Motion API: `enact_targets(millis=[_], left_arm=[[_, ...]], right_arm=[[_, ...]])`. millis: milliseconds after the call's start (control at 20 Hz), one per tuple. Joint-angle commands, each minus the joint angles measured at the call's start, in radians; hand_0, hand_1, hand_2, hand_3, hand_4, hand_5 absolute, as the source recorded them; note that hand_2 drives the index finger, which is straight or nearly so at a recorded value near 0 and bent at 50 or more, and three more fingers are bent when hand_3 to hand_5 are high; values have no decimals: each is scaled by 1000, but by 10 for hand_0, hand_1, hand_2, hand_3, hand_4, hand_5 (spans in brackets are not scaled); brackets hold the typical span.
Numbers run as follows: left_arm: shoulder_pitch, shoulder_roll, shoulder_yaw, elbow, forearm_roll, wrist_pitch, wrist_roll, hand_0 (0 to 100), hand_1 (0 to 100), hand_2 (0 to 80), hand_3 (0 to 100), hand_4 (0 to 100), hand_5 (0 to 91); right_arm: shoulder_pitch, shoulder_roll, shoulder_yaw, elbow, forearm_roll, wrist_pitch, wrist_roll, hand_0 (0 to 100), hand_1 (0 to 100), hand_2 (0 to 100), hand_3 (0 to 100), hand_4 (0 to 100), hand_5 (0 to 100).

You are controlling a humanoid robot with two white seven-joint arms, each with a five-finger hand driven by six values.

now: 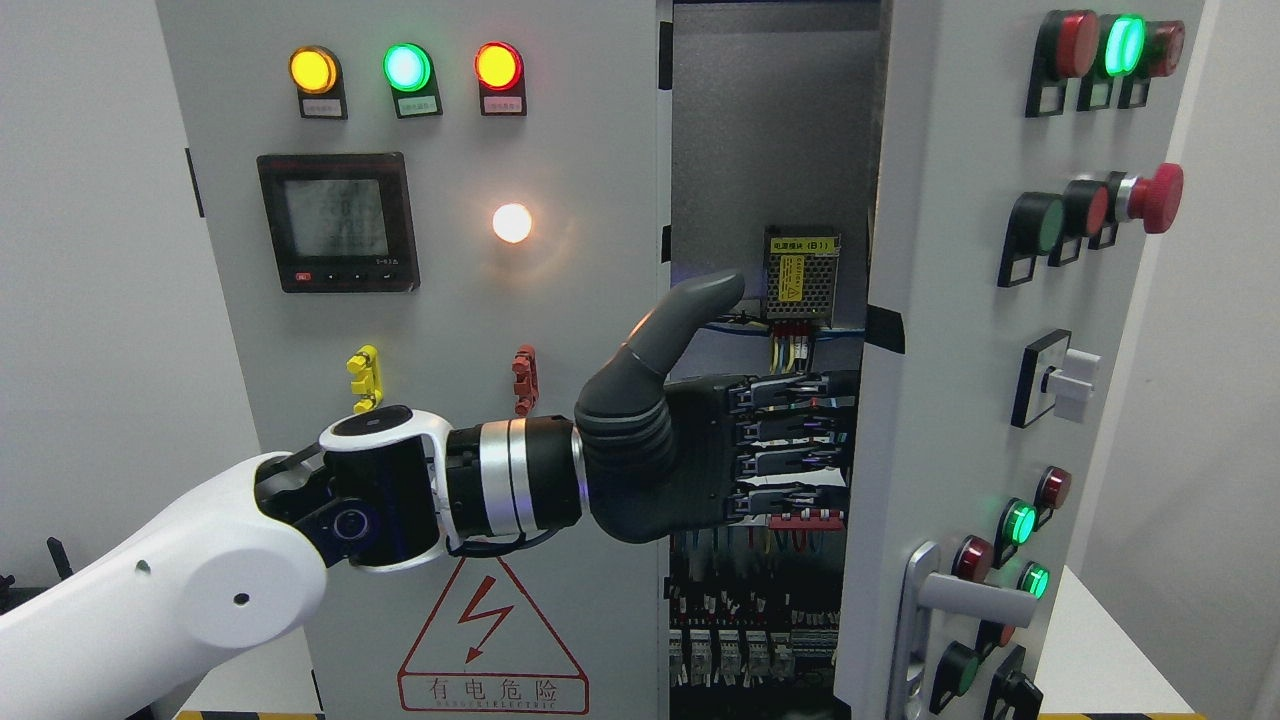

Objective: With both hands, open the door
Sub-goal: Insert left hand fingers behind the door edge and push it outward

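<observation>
Open at door [960, 330] edge, left hand [700, 450] (cabinet ajar)

White surface [1110, 650] shows at lower right, w/ another strip at lower left by the arm. Grey electrical cabinet [440, 300] stands directly on it, upright, filling most of the view. Yellow-black hazard tape [250, 714] runs along the surface at bottom edge, in front of the cabinet base, left & right. Nothing else on it can be made out.
</observation>
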Motion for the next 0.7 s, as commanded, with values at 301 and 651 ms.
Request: enact_targets(millis=[301,651], left_arm=[[1,-167,7,65,-39,-19,29,0,0,0,0,43,0],[-1,-193,9,60,-39,-13,29,0,0,0,0,43,0]], right_arm=[[1,0,1,0,0,0,0,0,0,0,0,0,0],[-1,0,-1,0,0,0,0,0,0,0,0,0,0]])
